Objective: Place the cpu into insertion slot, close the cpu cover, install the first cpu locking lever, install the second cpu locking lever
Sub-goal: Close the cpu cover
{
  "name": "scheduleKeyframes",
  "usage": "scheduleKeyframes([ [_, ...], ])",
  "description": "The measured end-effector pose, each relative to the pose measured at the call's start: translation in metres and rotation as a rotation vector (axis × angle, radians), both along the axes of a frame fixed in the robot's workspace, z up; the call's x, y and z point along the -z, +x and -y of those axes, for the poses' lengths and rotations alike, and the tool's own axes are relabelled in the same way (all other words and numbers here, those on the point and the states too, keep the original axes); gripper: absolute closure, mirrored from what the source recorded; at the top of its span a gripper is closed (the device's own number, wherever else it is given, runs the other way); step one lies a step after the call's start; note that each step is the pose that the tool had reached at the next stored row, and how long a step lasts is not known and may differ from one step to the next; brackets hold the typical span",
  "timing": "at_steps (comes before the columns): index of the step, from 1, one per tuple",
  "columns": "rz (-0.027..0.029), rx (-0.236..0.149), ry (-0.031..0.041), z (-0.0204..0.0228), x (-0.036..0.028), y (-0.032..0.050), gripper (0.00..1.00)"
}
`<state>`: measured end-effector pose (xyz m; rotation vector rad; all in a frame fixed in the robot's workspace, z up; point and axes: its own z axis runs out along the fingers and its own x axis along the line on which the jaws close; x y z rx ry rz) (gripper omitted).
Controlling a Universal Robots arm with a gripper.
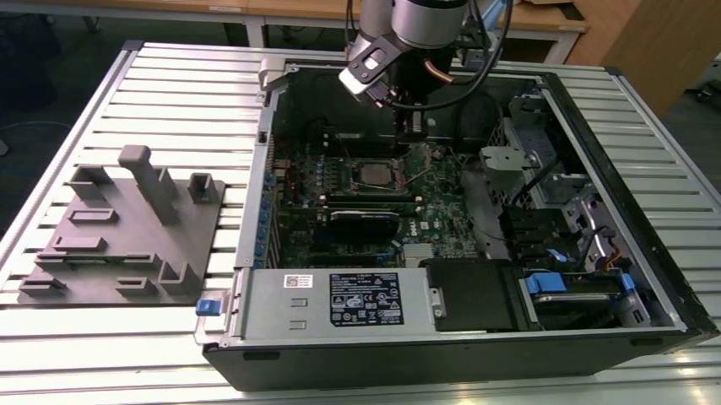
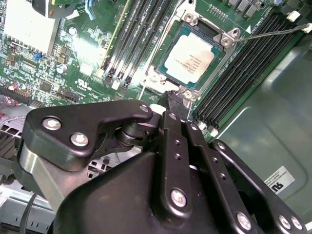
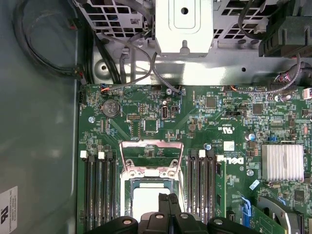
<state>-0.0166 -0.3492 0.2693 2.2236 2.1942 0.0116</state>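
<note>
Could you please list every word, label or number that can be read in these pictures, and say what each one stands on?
Black label on the grey power supply box, exterior view: print too small to read.
Small white sticker beside it: too small.
White wall sticker on the case wall, second wrist view: too small.
Faint print on the cpu: unreadable.
White logo on the green board, first wrist view: a brand mark, left unquoted.

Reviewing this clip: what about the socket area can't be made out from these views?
1. Second wrist view: the gripper hides the near edge of the cpu cover; whether it touches the cover cannot be told.
2. First wrist view: the gripper and the picture's edge hide much of the cpu.
3. Exterior view: the insertion slot is too small to show how its cover sits.
</note>
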Motion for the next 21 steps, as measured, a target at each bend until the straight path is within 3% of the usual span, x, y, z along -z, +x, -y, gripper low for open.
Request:
scheduleKeyframes([
  [21, 0.0, 0.0, 0.0, 0.0, 0.0001, 0.0089, 0.89],
])
